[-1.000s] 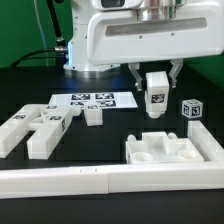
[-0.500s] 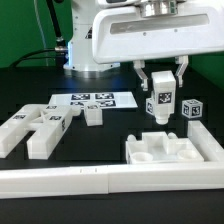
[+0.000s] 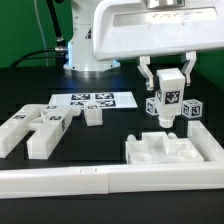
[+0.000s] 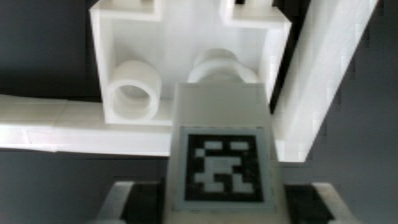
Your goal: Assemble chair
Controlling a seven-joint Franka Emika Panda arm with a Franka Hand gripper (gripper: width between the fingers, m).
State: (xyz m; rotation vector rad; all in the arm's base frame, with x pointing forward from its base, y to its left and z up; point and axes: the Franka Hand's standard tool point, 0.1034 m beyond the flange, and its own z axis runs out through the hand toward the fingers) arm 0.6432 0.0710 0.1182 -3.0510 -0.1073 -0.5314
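Observation:
My gripper is shut on a white chair leg with a marker tag and holds it in the air above the white chair seat, which lies at the exterior view's right with its sockets up. In the wrist view the leg runs out from between the fingers toward the seat, whose round sockets show. A small tagged white block stands just right of the held one.
One white chair frame lies at the exterior view's left, with a small block beside it. The marker board lies behind. A long white rail runs along the front edge.
My gripper has moved toward the exterior view's right and slightly up with the leg in it, from left of the seat's middle to over it.

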